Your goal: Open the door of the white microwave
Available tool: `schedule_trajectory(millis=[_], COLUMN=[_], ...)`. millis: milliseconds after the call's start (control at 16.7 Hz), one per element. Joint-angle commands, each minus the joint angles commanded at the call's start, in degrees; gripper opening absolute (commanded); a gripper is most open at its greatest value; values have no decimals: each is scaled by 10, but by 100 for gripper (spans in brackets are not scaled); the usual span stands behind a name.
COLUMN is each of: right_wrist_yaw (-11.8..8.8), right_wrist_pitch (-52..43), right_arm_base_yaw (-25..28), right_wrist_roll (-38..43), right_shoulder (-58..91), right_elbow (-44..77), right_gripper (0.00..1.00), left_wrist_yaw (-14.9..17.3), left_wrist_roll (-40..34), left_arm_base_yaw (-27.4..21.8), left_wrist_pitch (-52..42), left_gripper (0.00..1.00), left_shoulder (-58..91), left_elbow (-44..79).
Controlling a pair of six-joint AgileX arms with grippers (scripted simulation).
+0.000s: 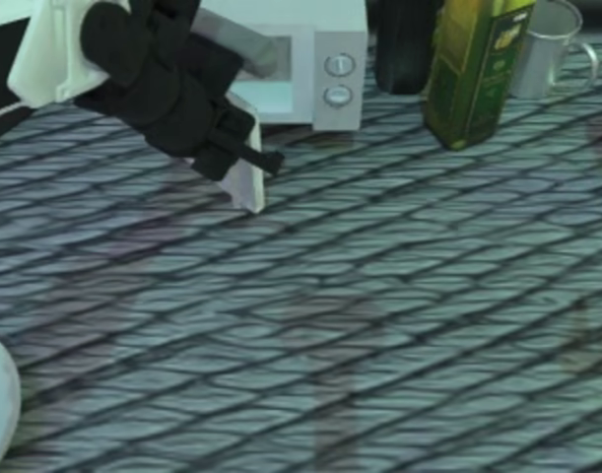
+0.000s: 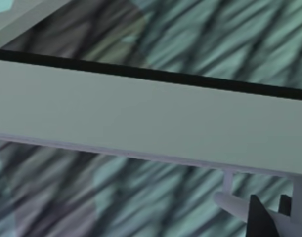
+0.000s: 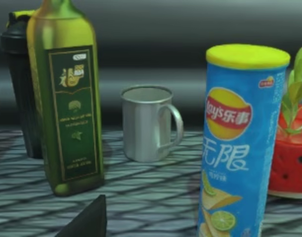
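The left gripper [image 1: 266,160] hangs over the far left part of the table [image 1: 379,315], its black body reaching down from the top view's upper left, with its dark fingertips at the outer edge of the door [image 1: 249,172]. Whether the fingers are clamped on that edge or merely beside it cannot be told: the gripper's own bulk hides the contact from above, and the left wrist view shows only two dark finger tips [image 2: 262,219] low in a corner, next to a pale bar that looks like the door's handle (too close to be sure). The door stands swung out from the front of the white microwave [image 1: 320,59], its free edge pointing toward the near side of the table, so the oven is partly open. The microwave sits at the far edge, left of centre, with two round silver knobs [image 1: 339,79] stacked on its front panel.

To its right stand a black bottle [image 1: 409,44], a green oil bottle [image 1: 475,69] and a metal mug [image 1: 549,47], all in a row. The right wrist view adds a blue crisp tube [image 3: 239,143] and a watermelon-shaped plant pot [image 3: 291,158].

The right gripper shows only as a dark wedge [image 3: 89,222], its fingers' state unreadable.
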Motion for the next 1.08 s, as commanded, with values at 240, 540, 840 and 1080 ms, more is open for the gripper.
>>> schedule_trajectory(millis=[240,540,840,1080], right_wrist_yaw=[0,0,0,0], right_wrist_pitch=[0,0,0,0], right_arm_base_yaw=[0,0,0,0], right_wrist_roll=[0,0,0,0], right_shoulder=[0,0,0,0], right_elbow=[0,0,0,0], right_gripper=[100,100,100,100], left_wrist_yaw=[0,0,0,13], left_wrist_roll=[0,0,0,16], left_arm_base_yaw=[0,0,0,3], left_wrist_pitch=[0,0,0,-1], left_gripper=[0,0,0,0], left_shoulder=[0,0,0,-4], left_elbow=[0,0,0,-8])
